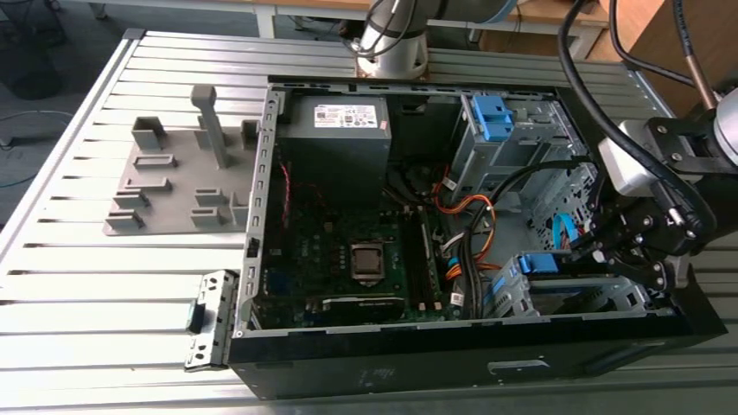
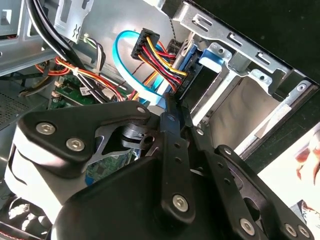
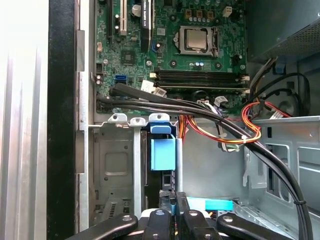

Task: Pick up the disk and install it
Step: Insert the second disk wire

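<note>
The disk (image 3: 162, 152), marked by its blue bracket, stands on edge inside the metal drive cage (image 3: 117, 165) at a corner of the open computer case (image 1: 346, 363), beside the motherboard (image 3: 165, 60). The end effector (image 3: 174, 200) hangs right over the disk's edge; whether it grips the disk cannot be told. Black cables (image 3: 200, 107) run past the cage. The case lies on the slatted table (image 1: 69, 294).
</note>
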You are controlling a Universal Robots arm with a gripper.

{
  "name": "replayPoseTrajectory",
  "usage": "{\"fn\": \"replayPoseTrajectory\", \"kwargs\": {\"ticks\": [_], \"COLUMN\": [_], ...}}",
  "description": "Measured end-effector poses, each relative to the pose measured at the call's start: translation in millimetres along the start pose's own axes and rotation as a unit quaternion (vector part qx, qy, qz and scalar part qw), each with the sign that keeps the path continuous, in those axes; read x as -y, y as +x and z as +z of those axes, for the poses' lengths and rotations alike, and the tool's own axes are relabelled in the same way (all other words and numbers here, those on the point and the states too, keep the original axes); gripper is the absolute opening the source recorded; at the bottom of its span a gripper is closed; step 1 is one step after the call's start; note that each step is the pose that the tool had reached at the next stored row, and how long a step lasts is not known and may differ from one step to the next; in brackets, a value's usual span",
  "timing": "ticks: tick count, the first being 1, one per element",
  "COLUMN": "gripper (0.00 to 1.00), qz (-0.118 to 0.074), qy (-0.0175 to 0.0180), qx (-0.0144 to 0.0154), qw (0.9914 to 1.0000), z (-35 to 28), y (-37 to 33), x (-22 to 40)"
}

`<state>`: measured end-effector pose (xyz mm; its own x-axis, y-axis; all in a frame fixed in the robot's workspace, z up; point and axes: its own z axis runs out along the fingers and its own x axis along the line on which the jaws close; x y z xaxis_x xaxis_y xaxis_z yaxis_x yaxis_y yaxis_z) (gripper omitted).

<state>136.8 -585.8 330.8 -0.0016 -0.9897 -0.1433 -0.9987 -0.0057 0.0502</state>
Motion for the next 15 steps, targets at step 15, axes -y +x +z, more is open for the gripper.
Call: {"fn": "replayPoseTrajectory", "kwargs": {"ticks": [15], "gripper": [0.16], "qz": [-0.001], "qy": [-0.0006], "qx": [0.0079], "qw": [0.99997], "z": [3.8], "y": [0.5], "x": [0.8]}}
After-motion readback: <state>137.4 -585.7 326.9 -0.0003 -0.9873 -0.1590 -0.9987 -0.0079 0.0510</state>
